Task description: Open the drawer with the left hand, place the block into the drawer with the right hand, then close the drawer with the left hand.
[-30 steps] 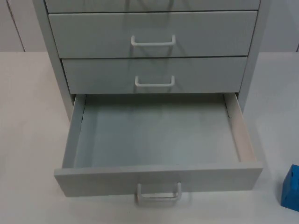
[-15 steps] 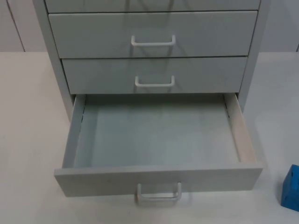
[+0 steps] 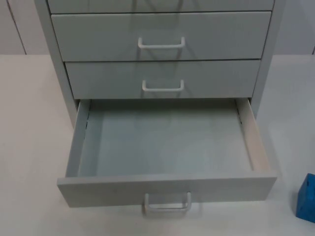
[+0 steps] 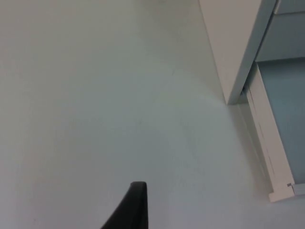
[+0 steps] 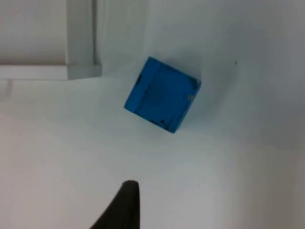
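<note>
The grey cabinet's bottom drawer is pulled far out, with nothing inside, and its white handle faces the front. A blue block lies on the white table right of the drawer's front corner. My right gripper hovers above the table a short way from the blue block, beside the drawer's front corner. My left gripper hangs over bare table left of the cabinet's side and the open drawer's side wall.
Two shut drawers with white handles sit above the open one. White table top stretches on both sides of the cabinet. A grey partition wall stands behind.
</note>
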Action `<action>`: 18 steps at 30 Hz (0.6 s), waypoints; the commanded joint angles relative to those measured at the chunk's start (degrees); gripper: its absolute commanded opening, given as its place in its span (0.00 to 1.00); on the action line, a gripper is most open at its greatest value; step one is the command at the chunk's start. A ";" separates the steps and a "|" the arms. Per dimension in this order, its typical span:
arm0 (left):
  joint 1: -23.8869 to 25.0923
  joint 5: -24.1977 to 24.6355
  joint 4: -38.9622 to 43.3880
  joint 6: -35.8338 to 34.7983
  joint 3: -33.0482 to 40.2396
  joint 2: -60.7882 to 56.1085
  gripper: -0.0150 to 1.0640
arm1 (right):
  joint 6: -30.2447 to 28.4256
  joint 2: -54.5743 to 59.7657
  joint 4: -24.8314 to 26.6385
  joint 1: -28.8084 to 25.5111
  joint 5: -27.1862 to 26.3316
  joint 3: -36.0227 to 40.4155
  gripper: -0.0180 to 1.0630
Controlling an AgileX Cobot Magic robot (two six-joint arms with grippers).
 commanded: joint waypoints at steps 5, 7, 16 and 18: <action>0.14 -0.83 -0.74 -0.56 0.25 -0.33 0.99 | 3.43 10.43 0.55 0.04 -5.76 -0.41 0.99; 0.14 -0.83 -0.74 -0.56 0.25 -0.33 0.99 | 4.02 12.21 0.55 0.04 -6.89 -0.41 0.99; 0.14 -0.83 -0.99 -0.56 0.25 -0.33 0.99 | 12.47 18.20 -0.21 5.46 -16.04 -0.41 0.96; 0.14 -0.83 -0.99 -0.56 0.25 -0.33 0.99 | 14.70 18.23 -1.00 7.38 -17.87 -0.41 0.95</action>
